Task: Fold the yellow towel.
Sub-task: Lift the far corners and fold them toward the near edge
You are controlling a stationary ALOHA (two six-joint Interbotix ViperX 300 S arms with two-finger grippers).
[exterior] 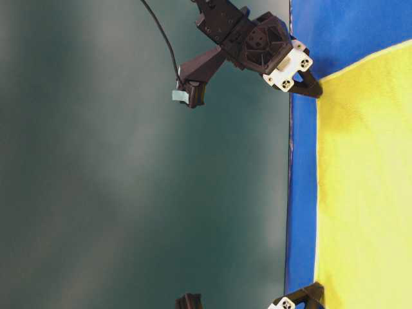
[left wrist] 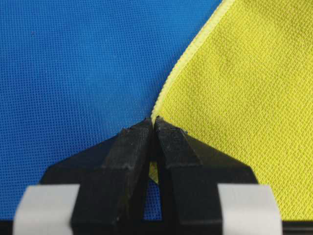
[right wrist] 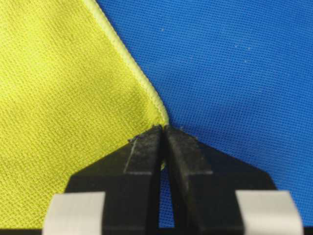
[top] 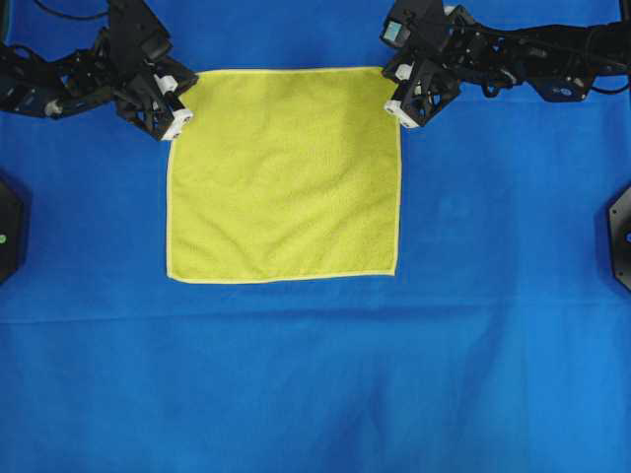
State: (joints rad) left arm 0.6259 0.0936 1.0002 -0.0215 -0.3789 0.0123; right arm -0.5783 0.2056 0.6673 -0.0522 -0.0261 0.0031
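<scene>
We see both arms reaching low; each claw, left claw (left wrist: pixel 153 128) and right claw (right wrist: pixel 163 133), pinches a corner hem. The thin, nubby, square yellow microfibre towel (top: pixel 284 177) lies flat on the blue woven cloth (top: pixel 315 374).

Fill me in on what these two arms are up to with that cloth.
A two-armed robot is starting to fold the yellow towel, which lies spread flat on the blue table cloth. The left gripper is shut on the towel's hem at one far corner, and the right gripper is shut on the other far corner. No part of the towel has been lifted or folded over yet, so the fold itself has not begun.
</scene>
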